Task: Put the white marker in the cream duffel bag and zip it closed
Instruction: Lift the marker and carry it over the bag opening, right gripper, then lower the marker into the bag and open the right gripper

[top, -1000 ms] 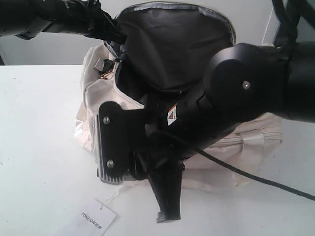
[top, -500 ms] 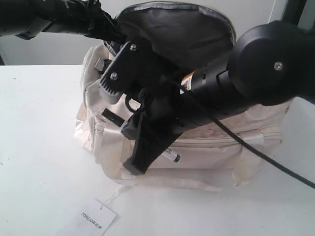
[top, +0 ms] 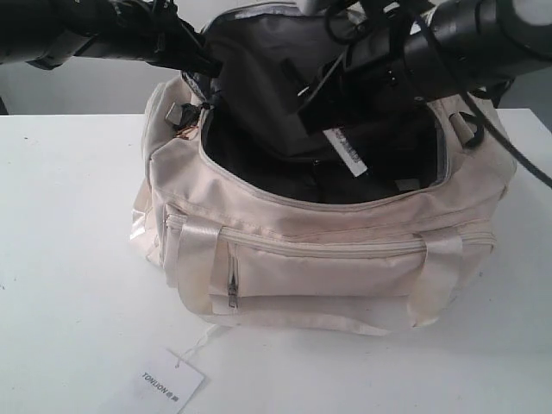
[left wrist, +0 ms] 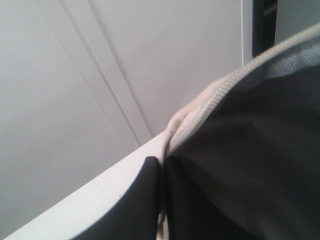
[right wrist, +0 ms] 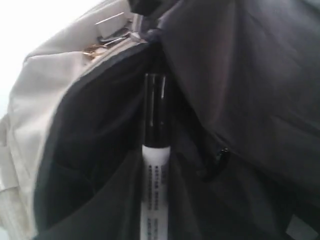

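The cream duffel bag (top: 319, 276) sits on the white table with its top open and its dark lining showing. My left gripper (top: 205, 65) is shut on the zipper edge of the bag's flap (left wrist: 200, 115) and holds the flap upright; the left gripper (left wrist: 162, 167) pinches that edge between its dark fingers. My right gripper (top: 332, 112) hangs over the opening, shut on the white marker (top: 348, 153). The right wrist view has the marker (right wrist: 155, 190) between the dark fingers of the right gripper (right wrist: 156, 170), black cap pointing toward the top of the view.
A white paper tag (top: 168, 384) on a string lies on the table (top: 69, 259) in front of the bag. A gold zipper pull (top: 184, 131) hangs at the bag's left end. A front zip pocket (top: 328, 250) faces the camera. A black ring (top: 470, 129) sits at the right end.
My right arm has risen from in front of the bag and swung up over the opening, carrying the marker with it. The left gripper has kept the flap raised without moving.
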### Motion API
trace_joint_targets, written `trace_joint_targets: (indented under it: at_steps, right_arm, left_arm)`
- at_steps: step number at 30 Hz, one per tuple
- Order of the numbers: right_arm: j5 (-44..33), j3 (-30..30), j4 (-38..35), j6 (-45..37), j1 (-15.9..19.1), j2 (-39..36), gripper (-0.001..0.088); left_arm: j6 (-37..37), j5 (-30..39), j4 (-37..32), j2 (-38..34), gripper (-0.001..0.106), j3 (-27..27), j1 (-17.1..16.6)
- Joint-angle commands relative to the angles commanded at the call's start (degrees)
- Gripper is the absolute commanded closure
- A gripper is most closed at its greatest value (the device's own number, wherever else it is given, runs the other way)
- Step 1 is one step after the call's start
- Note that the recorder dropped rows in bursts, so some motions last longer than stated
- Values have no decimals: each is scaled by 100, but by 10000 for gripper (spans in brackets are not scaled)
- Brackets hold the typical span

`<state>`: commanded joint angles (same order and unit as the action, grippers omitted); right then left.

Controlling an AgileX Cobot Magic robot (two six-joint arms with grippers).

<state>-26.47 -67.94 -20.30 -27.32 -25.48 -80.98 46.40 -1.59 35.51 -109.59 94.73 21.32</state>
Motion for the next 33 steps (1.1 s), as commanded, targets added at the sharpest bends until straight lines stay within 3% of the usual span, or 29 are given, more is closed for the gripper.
trace_joint_targets:
  at_steps: [10,16,20,33]
  right_arm:
    - [668,0,487,7,552,-59,843]
    - [693,0,662,7,550,-387,843]
    - [679,0,1333,7,550,-688,843]
    - [459,0,961,136,550,-1330,843]
  left_arm:
    - [0,0,0,0,1053,0,0]
    - [0,0,0,0,1053,0,0]
    - [0,0,0,0,1053,0,0]
    - [0,0,0,0,1053,0,0]
